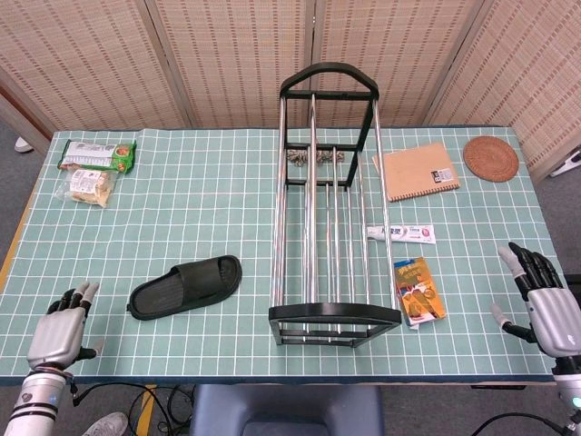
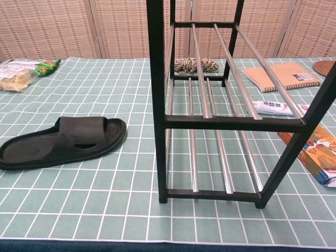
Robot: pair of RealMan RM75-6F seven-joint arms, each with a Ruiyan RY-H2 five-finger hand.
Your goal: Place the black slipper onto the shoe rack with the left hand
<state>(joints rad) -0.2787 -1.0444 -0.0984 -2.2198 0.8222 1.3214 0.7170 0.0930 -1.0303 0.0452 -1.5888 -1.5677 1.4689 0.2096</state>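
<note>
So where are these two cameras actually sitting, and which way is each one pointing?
Head view: high above the near table edge, looking steeply down on the whole table; both robot hands show, left robot hand and right robot hand, at the bottom corners.
Chest view: low, near table height, looking level across it through the shoe rack; none of the robot's body shows.
Shared: black slipper, shoe rack, notebook.

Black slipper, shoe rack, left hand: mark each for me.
black slipper (image 1: 186, 285), head view, on the strap.
shoe rack (image 1: 334, 313), head view, on the near black end frame.
left hand (image 1: 60, 332), head view, on the back of the hand.
</note>
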